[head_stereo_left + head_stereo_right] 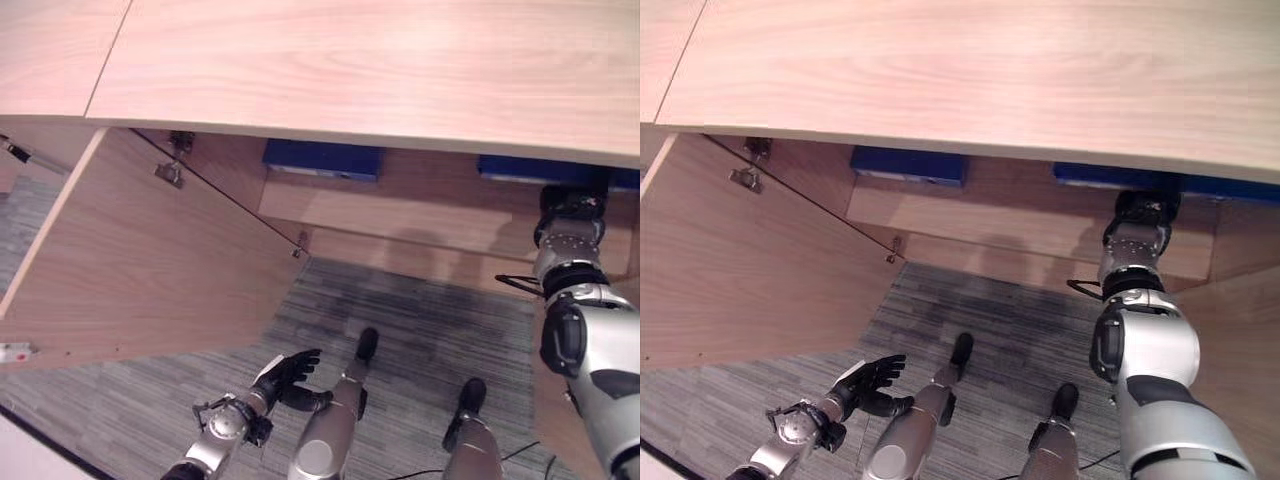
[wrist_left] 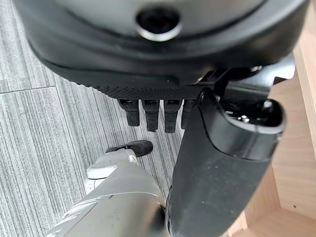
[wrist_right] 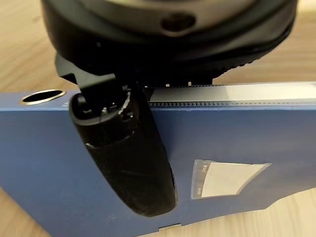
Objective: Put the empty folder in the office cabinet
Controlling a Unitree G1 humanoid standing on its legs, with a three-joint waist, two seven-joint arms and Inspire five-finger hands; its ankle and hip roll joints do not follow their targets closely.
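Note:
The blue folder [image 3: 256, 133] fills the right wrist view, with a round ring hole and a clear label pocket on it, lying on the wooden cabinet shelf [image 3: 19, 44]. My right hand [image 3: 123, 153] has its thumb pressed across the folder's face and its fingers over the far edge. From the head, my right arm reaches in under the cabinet top [image 1: 380, 60], and the folder's blue edge [image 1: 540, 170] shows just past the wrist. Low by the floor at the lower left, my left hand [image 1: 285, 375] hangs with relaxed fingers and holds nothing.
A second blue folder [image 1: 322, 158] lies further left inside the cabinet. The cabinet door [image 1: 140, 260] stands swung open on the left, hinged at its top corner. A wooden shelf [image 1: 400, 215] runs across the inside. Grey striped carpet [image 1: 420, 330] covers the floor below.

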